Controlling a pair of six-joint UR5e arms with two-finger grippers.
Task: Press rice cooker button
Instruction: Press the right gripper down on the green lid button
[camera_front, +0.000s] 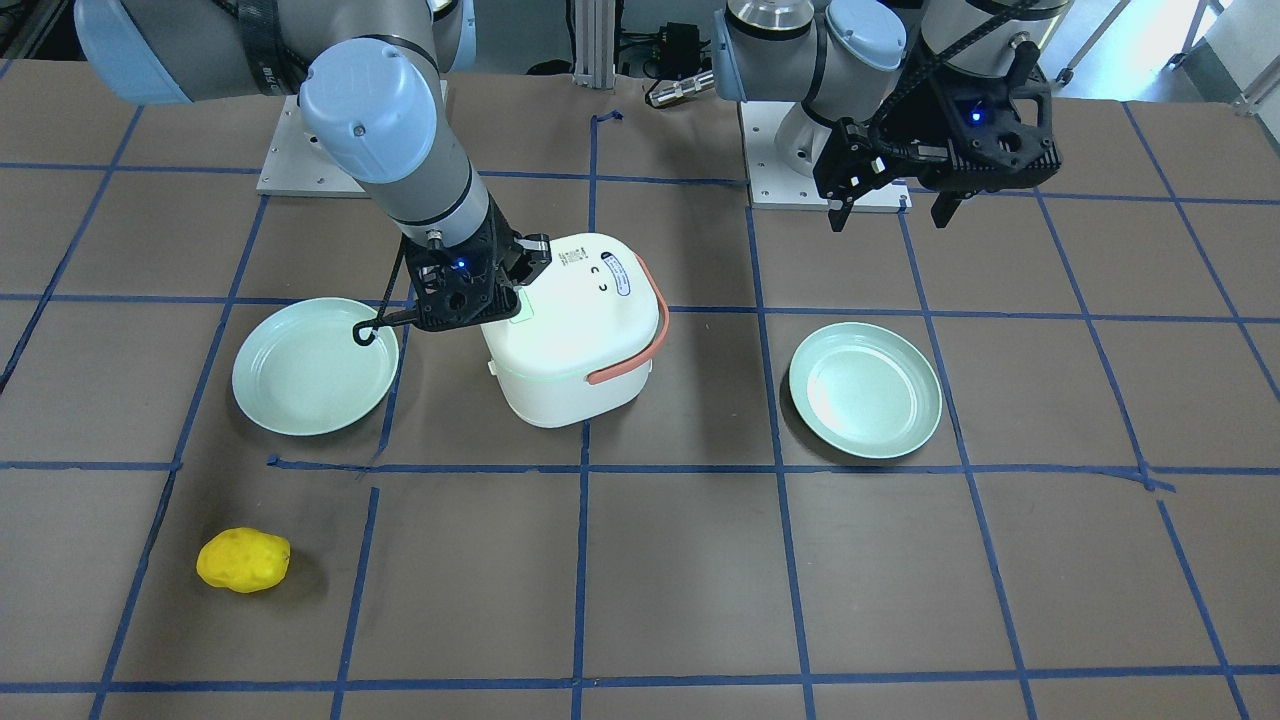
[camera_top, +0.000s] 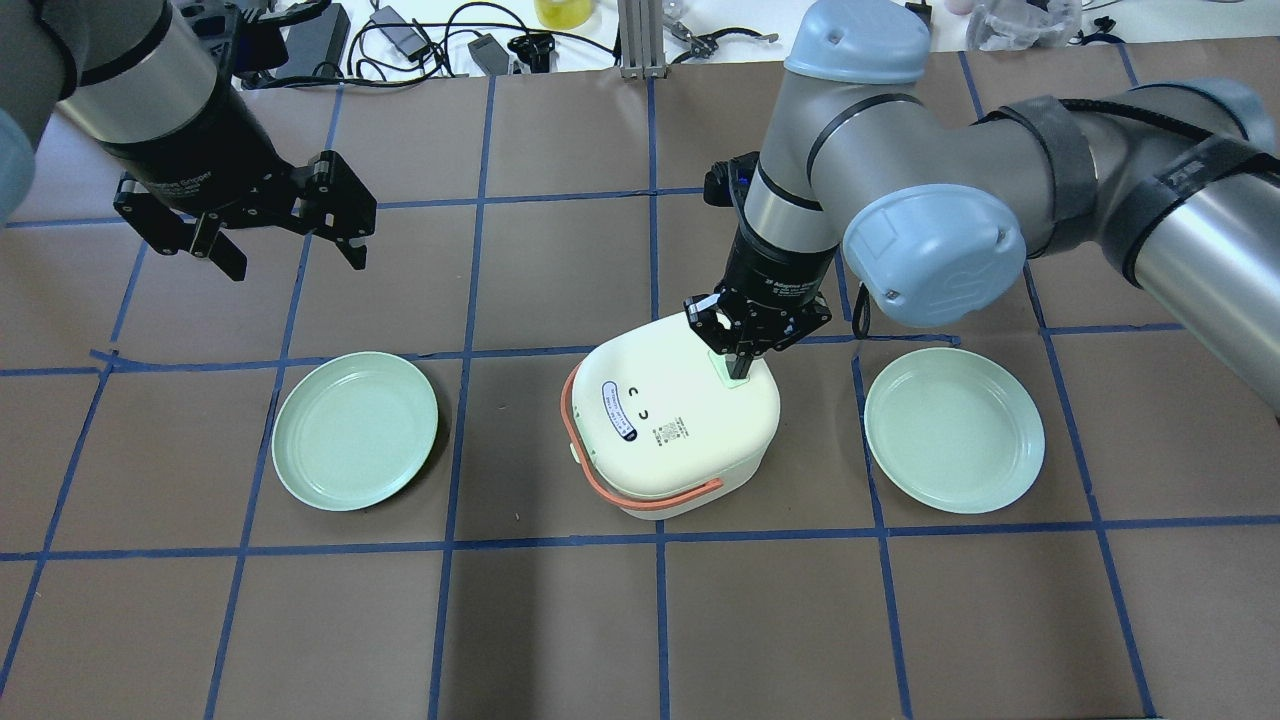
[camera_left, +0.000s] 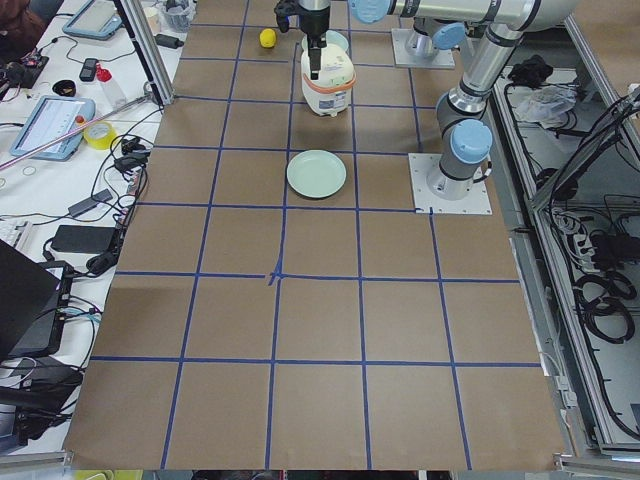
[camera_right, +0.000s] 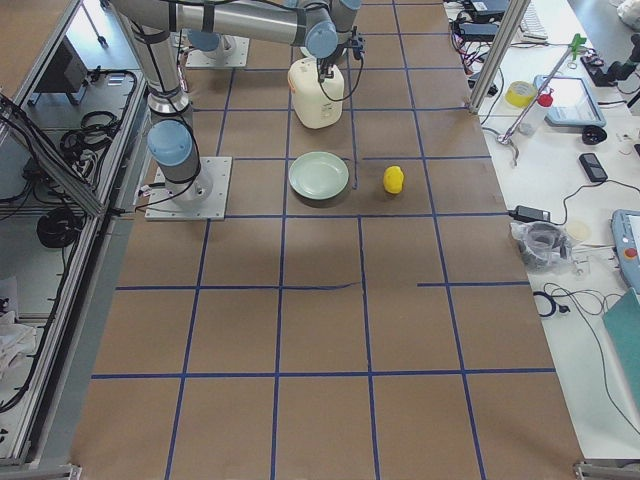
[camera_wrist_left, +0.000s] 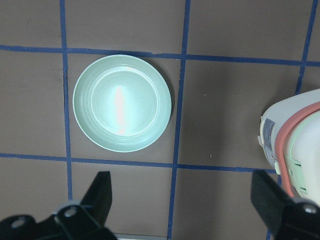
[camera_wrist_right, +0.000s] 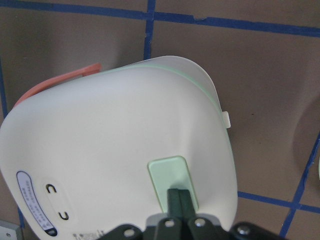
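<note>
A white rice cooker with a salmon handle stands mid-table; it also shows in the front view. Its pale green button lies on the lid near one edge. My right gripper is shut, fingers together, tips resting on the button; it shows in the overhead view too. My left gripper is open and empty, hovering well above the table, far left of the cooker; in its wrist view the fingers stand wide apart.
Two pale green plates flank the cooker: one on my left, one on my right. A yellow lemon-like object lies toward the operators' side. Cables and gear sit beyond the table's far edge.
</note>
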